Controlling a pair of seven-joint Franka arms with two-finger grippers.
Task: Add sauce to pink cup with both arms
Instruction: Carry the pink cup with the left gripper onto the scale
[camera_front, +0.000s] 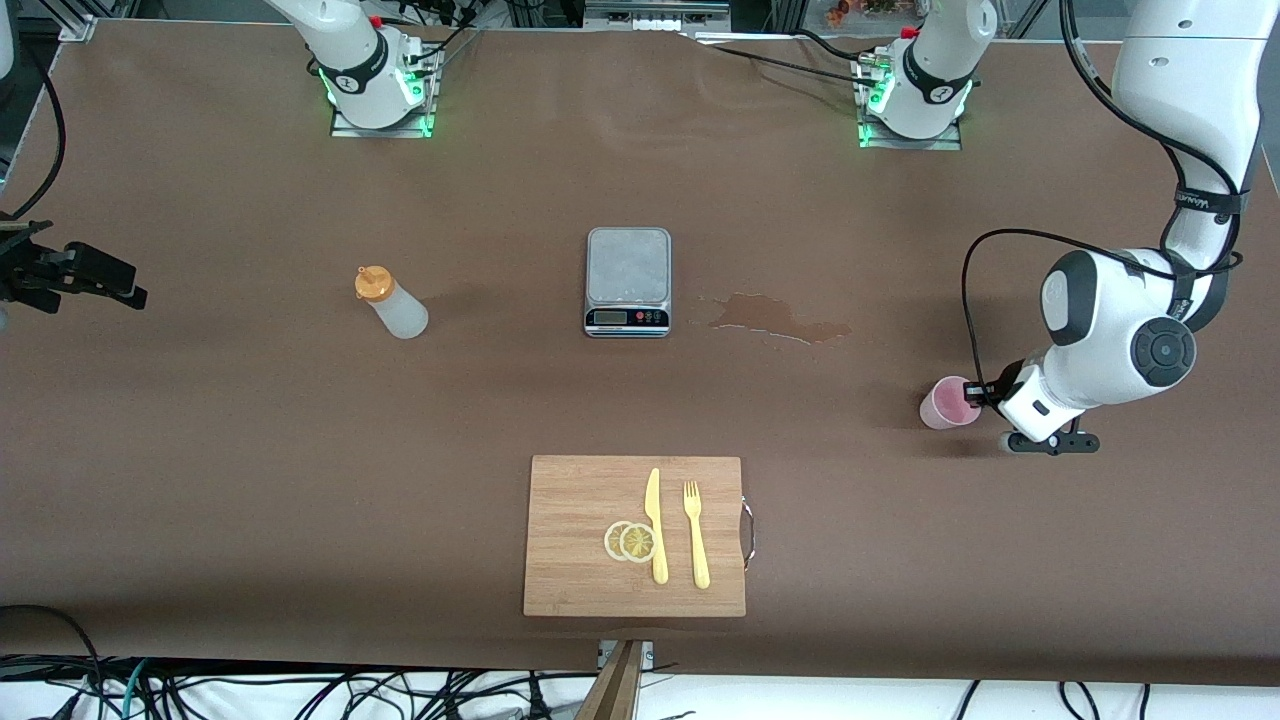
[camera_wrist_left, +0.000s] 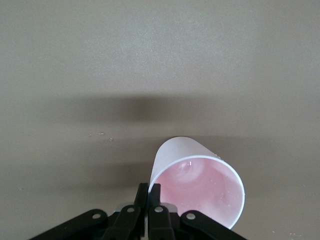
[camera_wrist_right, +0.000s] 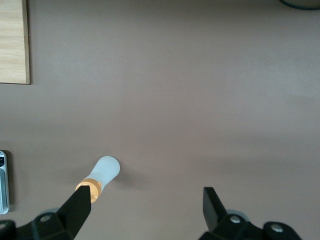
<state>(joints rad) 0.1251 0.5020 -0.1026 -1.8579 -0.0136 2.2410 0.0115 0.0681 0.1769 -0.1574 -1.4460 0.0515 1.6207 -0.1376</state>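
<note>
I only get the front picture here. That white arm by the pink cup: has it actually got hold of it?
Observer: Yes. The left gripper is shut on the pink cup, pinching its rim.
Operator: Anything inside the cup?
Observer: It looks empty, no sauce showing.
Operator: And the other arm's hand?
Observer: The right gripper is open above bare table, with the sauce bottle standing upright well away from the fingers, not gripped.
</note>
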